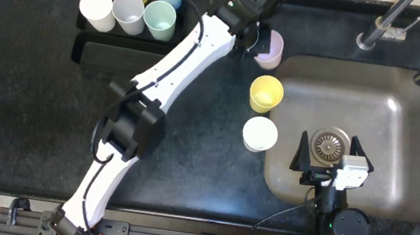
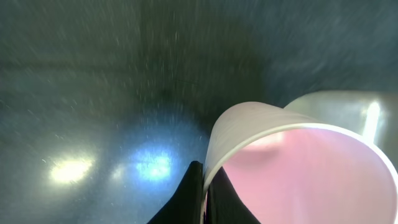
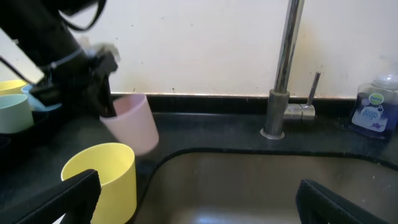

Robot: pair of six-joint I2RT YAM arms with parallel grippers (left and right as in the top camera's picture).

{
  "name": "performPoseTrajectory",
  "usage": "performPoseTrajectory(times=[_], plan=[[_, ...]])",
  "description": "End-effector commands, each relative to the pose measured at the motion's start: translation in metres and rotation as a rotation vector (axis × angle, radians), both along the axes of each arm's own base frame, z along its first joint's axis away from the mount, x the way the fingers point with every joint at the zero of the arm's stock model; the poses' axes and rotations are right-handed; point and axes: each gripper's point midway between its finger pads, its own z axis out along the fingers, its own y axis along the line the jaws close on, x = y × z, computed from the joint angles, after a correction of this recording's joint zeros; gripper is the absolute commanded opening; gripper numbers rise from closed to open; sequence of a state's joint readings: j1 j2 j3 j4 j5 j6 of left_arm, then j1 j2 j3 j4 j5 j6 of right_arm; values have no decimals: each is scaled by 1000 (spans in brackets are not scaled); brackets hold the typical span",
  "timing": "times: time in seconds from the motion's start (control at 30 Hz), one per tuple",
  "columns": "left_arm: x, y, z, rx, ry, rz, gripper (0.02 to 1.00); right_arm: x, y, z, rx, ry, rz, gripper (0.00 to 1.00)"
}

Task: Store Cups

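Pale pink cup [image 1: 270, 52], tilted by the sink's [image 1: 410, 100] far left corner, rim pinched tight in the left jaws; right jaws wide apart, empty, above the sink.

No print can be read; the label on the blue soap bottle [image 3: 377, 107] is too small.

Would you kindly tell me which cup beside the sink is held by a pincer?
The pink cup, pinched at its rim by the left pincer; the yellow cup and white cup stand free.
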State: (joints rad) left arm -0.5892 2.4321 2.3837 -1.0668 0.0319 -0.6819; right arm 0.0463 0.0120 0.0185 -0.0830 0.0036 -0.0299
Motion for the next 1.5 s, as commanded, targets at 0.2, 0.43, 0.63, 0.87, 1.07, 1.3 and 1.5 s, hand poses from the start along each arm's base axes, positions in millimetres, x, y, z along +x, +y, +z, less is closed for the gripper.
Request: performPoseTrajectory(times=[0.2,0.43,0.63,0.87,1.07,1.3,1.5], plan=[[-13,125,181,-30,-211,220,36,0,0,-4,-3,0,1,998],[-109,310,205,170,-59,747,36,0,0,-4,-4,0,1,998],[-150,386,143,53,37,1003,36,0,0,-4,-3,0,1,998],[-129,392,80,-3,110,1027,36,0,0,-4,-3,0,1,998],[-120,396,44,13,209,1062,36,0,0,-4,-4,0,1,998],[-106,401,17,21,245,1070,36,0,0,-4,-4,0,1,998],[-96,403,13,14,224,1070,36,0,0,-4,-4,0,1,998]])
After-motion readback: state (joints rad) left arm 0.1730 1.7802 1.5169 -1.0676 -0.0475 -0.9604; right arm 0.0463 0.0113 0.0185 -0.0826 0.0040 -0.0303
